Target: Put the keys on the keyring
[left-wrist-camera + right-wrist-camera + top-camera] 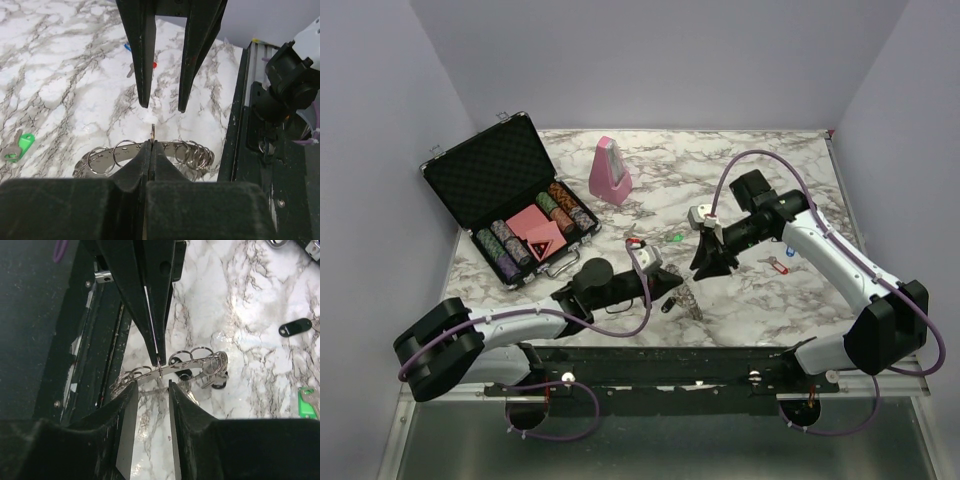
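Left tool pinches keyring (jaws fully closed); right tool stands parted, empty.

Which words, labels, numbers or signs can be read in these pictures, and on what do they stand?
No text can be read in any view.
On the pink box in the poker-chip case: a dark triangle mark, too small to read.
On the pink metronome: a dark mark on its front, blurred.
On the green key tag, the black key tag and the keyring: nothing written shows.
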### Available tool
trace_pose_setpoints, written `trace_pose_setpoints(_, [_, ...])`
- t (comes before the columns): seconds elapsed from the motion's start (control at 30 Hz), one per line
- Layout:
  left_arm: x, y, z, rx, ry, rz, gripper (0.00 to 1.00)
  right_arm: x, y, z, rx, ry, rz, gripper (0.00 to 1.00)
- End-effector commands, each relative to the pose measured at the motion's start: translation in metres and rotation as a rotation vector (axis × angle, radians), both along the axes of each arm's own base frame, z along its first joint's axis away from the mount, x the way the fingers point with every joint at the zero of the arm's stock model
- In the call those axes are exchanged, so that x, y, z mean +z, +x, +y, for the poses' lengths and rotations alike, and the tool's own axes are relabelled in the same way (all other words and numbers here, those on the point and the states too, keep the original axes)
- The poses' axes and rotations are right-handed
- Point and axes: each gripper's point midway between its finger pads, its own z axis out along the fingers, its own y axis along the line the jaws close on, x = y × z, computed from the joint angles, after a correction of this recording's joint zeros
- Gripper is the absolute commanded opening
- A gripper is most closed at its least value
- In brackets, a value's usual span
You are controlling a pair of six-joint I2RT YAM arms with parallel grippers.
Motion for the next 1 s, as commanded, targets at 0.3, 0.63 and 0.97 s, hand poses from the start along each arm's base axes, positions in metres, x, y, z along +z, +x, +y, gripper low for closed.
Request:
trace_pose_setpoints(0.3, [0.077,-0.011,0.008,-0.017,-0.340,-0.179,0.00,0.015,-0.019,0.015,0.079,0.229,0.066,0.40])
trace_pose_setpoints(0.63, [0.075,-0.018,0.005,-0.061,-0.342,-0.178,0.00,0.026,-0.019,0.010,0.074,0.289,0.062,0.39])
trace_pose_setpoints(0.97, [0.068,-0.022,0.002,-0.092,-0.324,-0.162,0.00,0.034,-0.020,0.010,0.072,0.340,0.078,0.40])
